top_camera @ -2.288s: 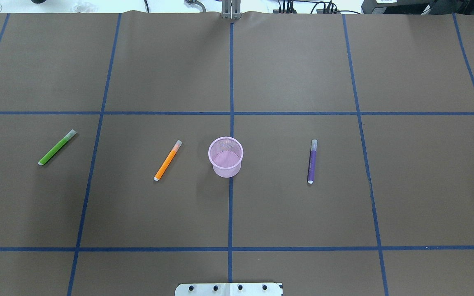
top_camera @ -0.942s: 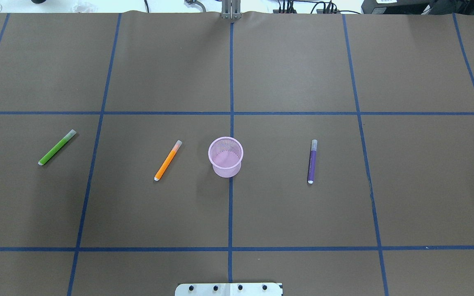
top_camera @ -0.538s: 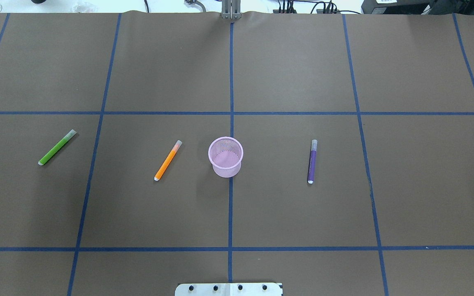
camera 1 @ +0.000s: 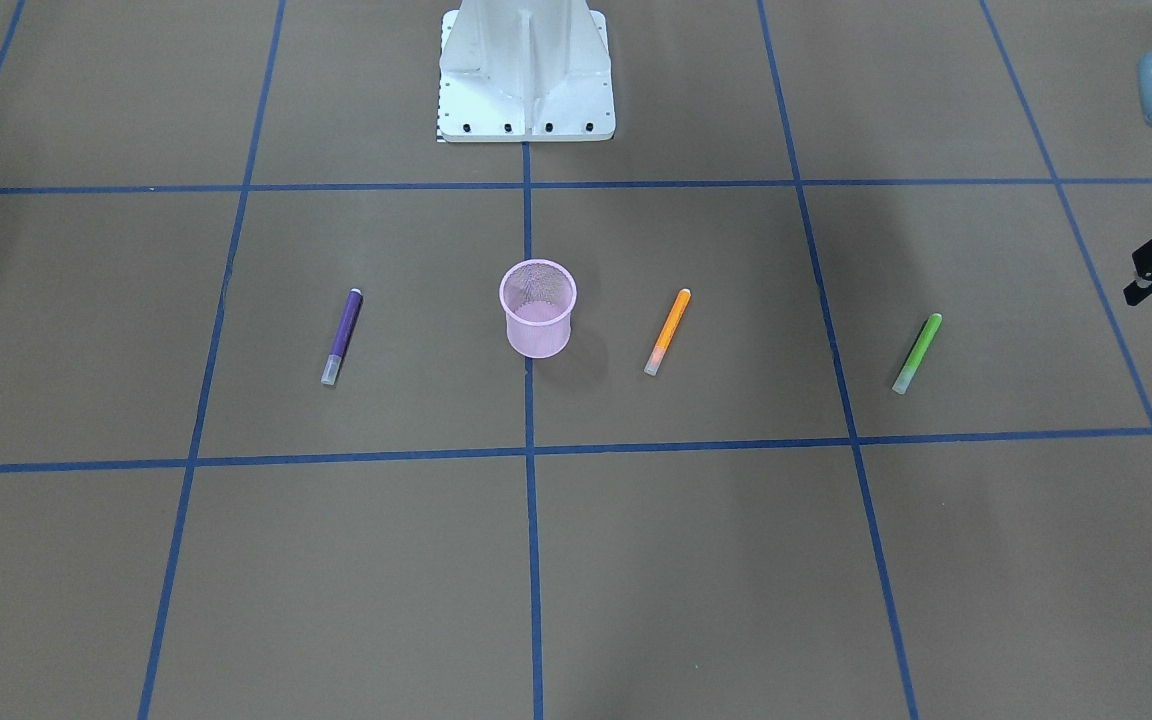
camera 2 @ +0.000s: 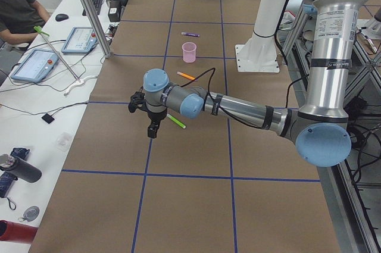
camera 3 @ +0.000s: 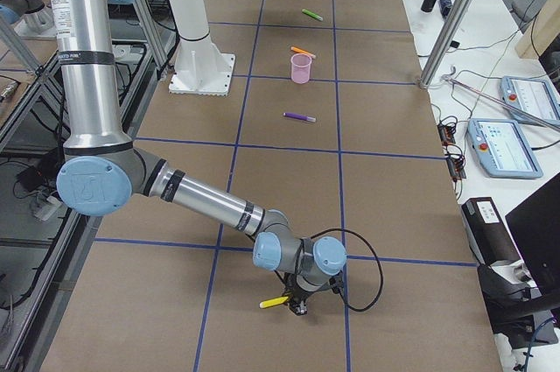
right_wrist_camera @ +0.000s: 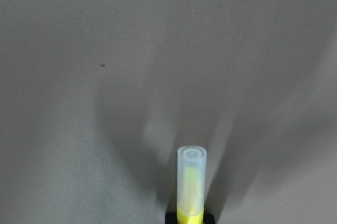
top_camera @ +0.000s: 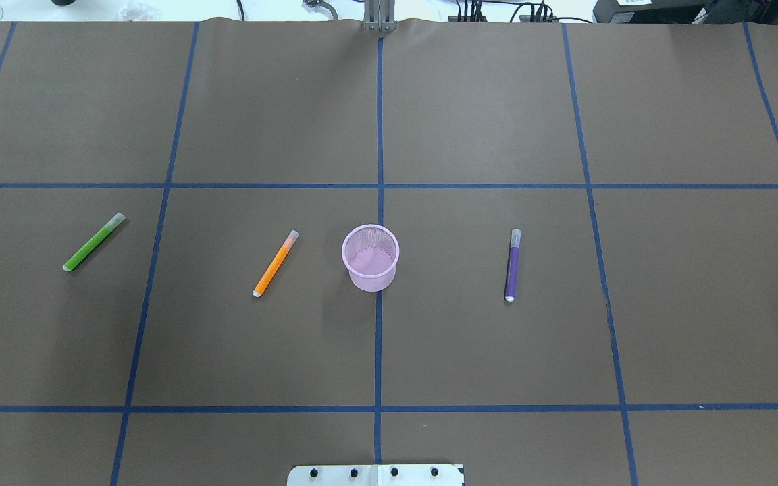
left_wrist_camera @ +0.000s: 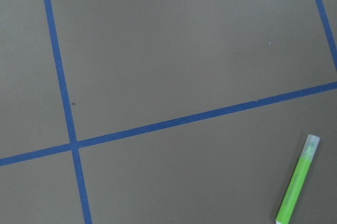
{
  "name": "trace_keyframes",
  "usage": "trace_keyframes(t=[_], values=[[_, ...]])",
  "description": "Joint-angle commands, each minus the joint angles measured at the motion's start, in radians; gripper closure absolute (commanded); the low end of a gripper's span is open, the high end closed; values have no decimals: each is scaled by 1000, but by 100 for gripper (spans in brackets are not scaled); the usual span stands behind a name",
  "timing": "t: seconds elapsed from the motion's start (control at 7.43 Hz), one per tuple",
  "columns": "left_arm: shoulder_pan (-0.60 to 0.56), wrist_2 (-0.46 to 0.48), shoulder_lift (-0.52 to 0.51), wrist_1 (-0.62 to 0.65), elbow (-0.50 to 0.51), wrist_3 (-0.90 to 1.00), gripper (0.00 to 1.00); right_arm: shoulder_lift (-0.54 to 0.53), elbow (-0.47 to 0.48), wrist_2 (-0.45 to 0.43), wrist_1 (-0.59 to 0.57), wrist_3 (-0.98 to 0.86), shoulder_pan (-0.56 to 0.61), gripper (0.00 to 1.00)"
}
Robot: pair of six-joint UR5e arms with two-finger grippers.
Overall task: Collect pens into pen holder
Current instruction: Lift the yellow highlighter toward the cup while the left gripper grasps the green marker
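A table (top_camera: 483, 115) covered in brown paper and marked into squares with blue tape is carrying everything, with the robot's white base plate (camera 1: 526, 70) sitting at its near-robot edge. A pink mesh cup (top_camera: 370, 260) is standing upright on the middle tape line. An orange pen (top_camera: 275, 264) is lying near it on the robot's left, a green pen (top_camera: 92, 242) is lying well apart farther left, and a purple pen (top_camera: 512, 265) is lying off to the right.
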Motion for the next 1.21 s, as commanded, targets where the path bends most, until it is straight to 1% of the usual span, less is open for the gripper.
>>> trace_keyframes(t=[0.0, 0.13, 0.27, 0.4, 0.54, 0.67, 0.81, 0.94, 1.08], values=[[0, 0, 2, 3, -16, -1, 1, 20, 6, 10, -6, 0, 24, 100], [0, -2, 2, 4, -26, -3, 1, 23, 27, 46, -11, 7, 31, 100], [2, -2, -4, 4, -28, -3, 1, 17, 74, 82, -22, 58, 31, 100], [15, -2, -47, 4, -27, -39, 1, 10, 151, 88, -14, 187, 31, 100], [90, 5, -92, 3, -28, -82, 0, 11, 229, 90, -13, 296, 31, 100], [131, 9, -118, -6, -28, -108, 0, 17, 299, 90, -13, 360, 30, 100], [162, 14, -148, -5, -25, -140, 1, 22, 381, 91, -10, 464, 19, 100], [217, 93, -158, -7, -19, -123, 5, 22, 474, 91, 1, 566, -19, 100], [310, 198, -178, -4, -14, -84, 10, 22, 574, 91, 13, 695, -71, 100]])
